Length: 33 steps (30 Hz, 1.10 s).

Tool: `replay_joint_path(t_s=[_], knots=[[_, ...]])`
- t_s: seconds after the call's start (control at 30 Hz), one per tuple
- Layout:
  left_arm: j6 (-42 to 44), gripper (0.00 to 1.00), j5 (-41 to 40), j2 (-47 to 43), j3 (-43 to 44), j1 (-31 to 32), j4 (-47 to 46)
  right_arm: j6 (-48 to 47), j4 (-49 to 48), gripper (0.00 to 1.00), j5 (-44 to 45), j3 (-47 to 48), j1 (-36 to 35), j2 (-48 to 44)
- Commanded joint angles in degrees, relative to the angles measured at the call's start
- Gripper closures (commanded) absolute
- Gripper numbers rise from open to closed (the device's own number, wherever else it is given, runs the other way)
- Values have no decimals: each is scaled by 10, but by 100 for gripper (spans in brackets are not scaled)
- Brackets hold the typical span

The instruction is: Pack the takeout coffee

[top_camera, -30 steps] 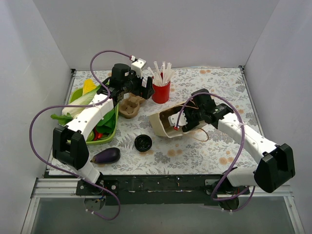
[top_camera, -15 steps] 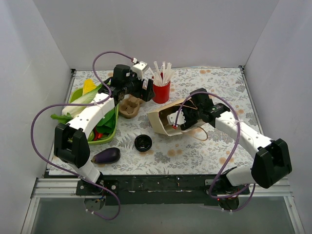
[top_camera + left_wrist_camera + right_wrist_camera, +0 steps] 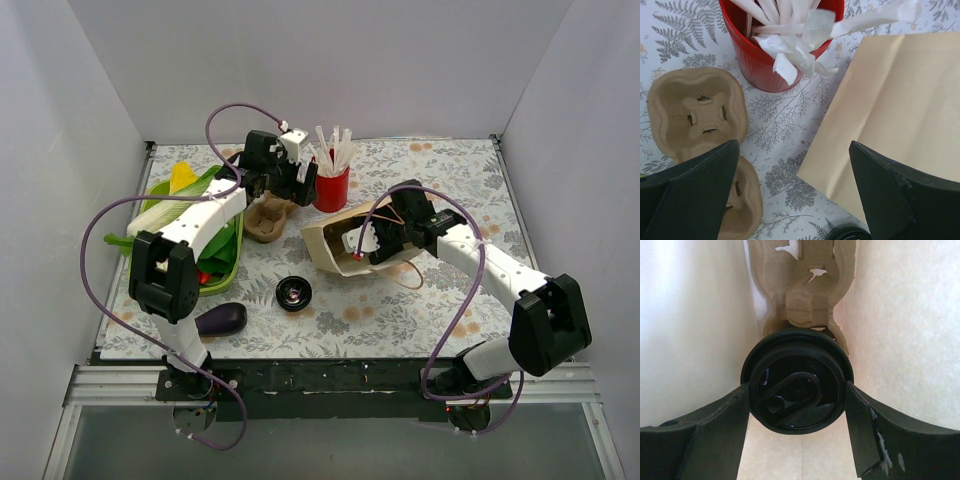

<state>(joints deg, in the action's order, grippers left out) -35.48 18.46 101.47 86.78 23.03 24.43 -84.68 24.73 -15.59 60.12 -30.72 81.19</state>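
Observation:
In the right wrist view only the black lid (image 3: 797,402) of the takeout coffee shows; its paper sides are hidden. My right gripper (image 3: 797,390) is shut on it, one finger pressed against each side of the lid, deep inside the tan paper bag (image 3: 900,315). A piece of moulded pulp (image 3: 807,295) lies beyond the lid in the bag. From above, the right gripper (image 3: 368,245) reaches into the mouth of the bag (image 3: 325,245), which lies on its side. My left gripper (image 3: 794,150) hangs open and empty over the table, near the red cup, between the pulp carrier (image 3: 695,110) and the bag (image 3: 895,105).
A red cup of white straws (image 3: 330,188) stands at the back centre, beside the left gripper (image 3: 300,180). The pulp carrier (image 3: 268,218) lies left of the red cup. A loose black lid (image 3: 293,292), an eggplant (image 3: 220,318) and a green tray (image 3: 225,268) of vegetables are at the left front.
The left arm has swung right and back, bringing its gripper closer to the red cup. The right gripper has stayed roughly in place in the bag with the coffee.

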Motion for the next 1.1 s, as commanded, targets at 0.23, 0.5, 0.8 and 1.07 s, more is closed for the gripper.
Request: replay_joint_path(t_s=[0.23,0.5,0.8,1.07], knots=[[23,11,27,34,8,-3,17,65,-7,99,-24,55,8,15],[47,12,64,37,-9,-3,30,80,-1,99,-12,54,8,8],[46,12,107,32,-14,-3,41,168,65,99,-15,124,2,-19],[38,14,221,40,14,-3,90,239,106,99,-2,206,-28,-10]])
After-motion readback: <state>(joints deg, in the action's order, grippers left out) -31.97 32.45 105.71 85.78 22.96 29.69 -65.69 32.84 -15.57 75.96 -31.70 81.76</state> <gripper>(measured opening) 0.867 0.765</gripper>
